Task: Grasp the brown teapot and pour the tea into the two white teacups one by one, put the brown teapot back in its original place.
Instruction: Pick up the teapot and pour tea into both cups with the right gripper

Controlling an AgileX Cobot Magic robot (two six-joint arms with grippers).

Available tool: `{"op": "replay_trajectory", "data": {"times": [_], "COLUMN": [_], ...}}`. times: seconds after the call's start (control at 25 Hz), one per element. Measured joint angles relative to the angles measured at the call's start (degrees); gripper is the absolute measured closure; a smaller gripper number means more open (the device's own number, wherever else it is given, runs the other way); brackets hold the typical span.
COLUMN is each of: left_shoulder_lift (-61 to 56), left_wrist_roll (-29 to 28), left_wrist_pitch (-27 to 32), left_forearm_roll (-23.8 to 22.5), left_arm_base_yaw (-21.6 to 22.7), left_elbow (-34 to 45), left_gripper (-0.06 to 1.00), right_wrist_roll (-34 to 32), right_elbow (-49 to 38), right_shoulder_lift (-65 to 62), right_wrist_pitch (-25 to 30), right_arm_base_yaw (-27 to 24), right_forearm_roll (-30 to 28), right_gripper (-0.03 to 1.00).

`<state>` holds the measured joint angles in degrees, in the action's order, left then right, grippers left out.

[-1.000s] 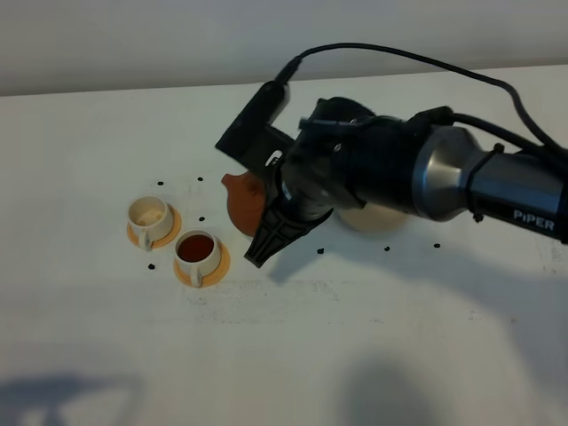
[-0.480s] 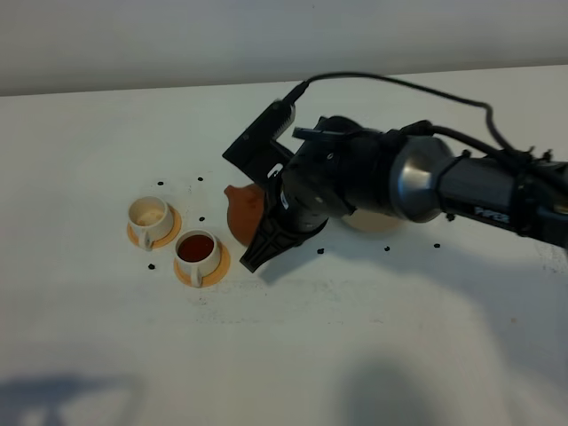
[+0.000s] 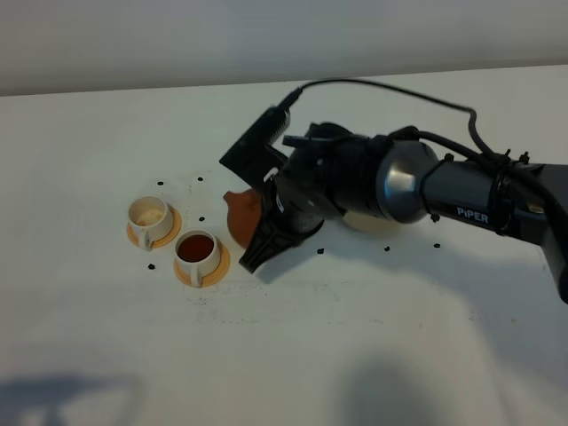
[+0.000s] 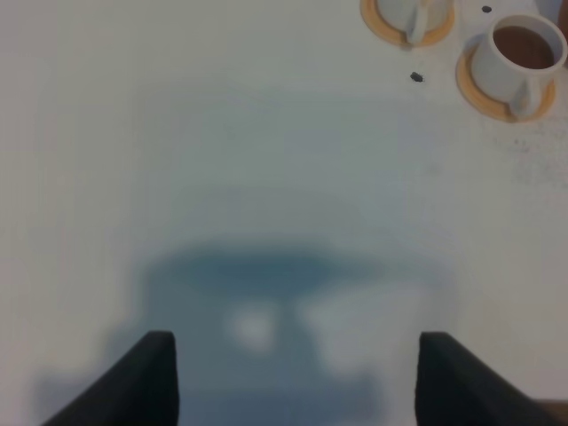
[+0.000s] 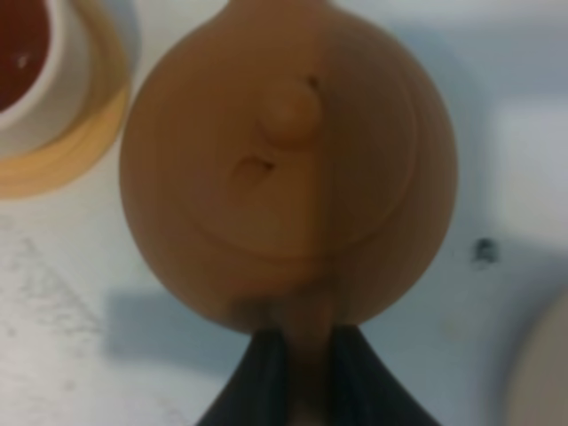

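Note:
The brown teapot [image 3: 240, 214] hangs just right of the two white teacups, spout pointing left toward them. My right gripper [image 3: 265, 226] is shut on its straight side handle; in the right wrist view the two black fingers [image 5: 260, 382] clamp the handle below the round lidded teapot [image 5: 288, 169]. The nearer cup [image 3: 197, 250] holds dark tea, and the far-left cup [image 3: 148, 216] looks pale inside. Each stands on an orange saucer [image 3: 218, 267]. The cream coaster [image 3: 374, 222] lies mostly hidden behind the right arm. My left gripper [image 4: 297, 390] is open over bare table, well short of both cups [image 4: 519, 55].
Several small black specks [image 3: 387, 248] are scattered on the white table [image 3: 355, 337] around the cups and coaster. The right arm's cable [image 3: 382, 89] arches over the back of the table. The coaster's edge [image 5: 543, 373] shows in the right wrist view.
The right arm has shifted slightly left and lower, carrying the teapot with it toward the cups. The cups have not moved.

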<state>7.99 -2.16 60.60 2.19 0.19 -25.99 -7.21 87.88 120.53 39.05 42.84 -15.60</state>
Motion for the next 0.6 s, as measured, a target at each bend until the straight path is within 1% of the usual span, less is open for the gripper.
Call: {"op": "replay_trajectory", "data": {"times": [0.16, 0.36, 0.52, 0.6], "left_shoulder_lift": [0.0, 0.0, 0.0, 0.0], "left_wrist_roll": [0.0, 0.0, 0.0, 0.0], "left_wrist_pitch": [0.0, 0.0, 0.0, 0.0], "left_forearm_roll": [0.0, 0.0, 0.0, 0.0], "left_arm_base_yaw": [0.0, 0.0, 0.0, 0.0], "left_elbow": [0.0, 0.0, 0.0, 0.0], "left_gripper": [0.38, 0.38, 0.38, 0.38], "right_wrist_roll": [1.6, 3.24, 3.72, 3.78], "right_elbow": [4.24, 7.49, 8.59, 8.59], "right_shoulder_lift": [-0.05, -0.12, -0.12, -0.12], "right_wrist_pitch": [2.12, 2.16, 1.93, 1.38], "right_arm_base_yaw": [0.0, 0.11, 0.57, 0.72], "right_forearm_roll": [-3.72, -7.88, -12.33, -13.59], "right_gripper": [0.85, 0.85, 0.85, 0.85]}}
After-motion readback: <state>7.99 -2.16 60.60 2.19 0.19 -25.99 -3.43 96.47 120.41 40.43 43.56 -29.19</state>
